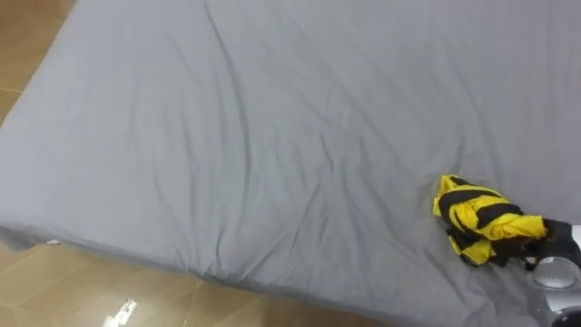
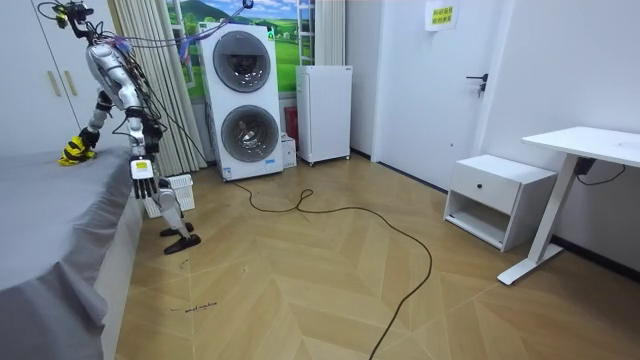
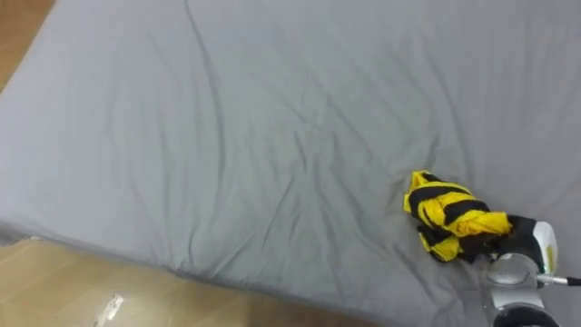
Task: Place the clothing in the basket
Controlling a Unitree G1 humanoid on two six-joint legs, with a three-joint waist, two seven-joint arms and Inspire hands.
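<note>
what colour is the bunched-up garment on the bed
Yellow with black stripes. The garment shows best in the left eye view, on the grey bed.

Fingers lost in the cloth, bed running past the edges

The right hand (image 1: pixel 552 241) enters at the lower right corner of the eye views, cropped by the picture's edge. Its fingers are buried behind the crumpled yellow-and-black garment (image 1: pixel 477 216), so it cannot be told whether they close on the cloth. The garment's folds also hide what kind of clothing it is. The grey bed (image 1: pixel 272 136) is cut off at the top and right (its far corners lie outside). In the room view the left hand (image 2: pixel 142 172) hangs beside the bed, too small to read its fingers, and the bed is cut at that view's left edge.
</note>
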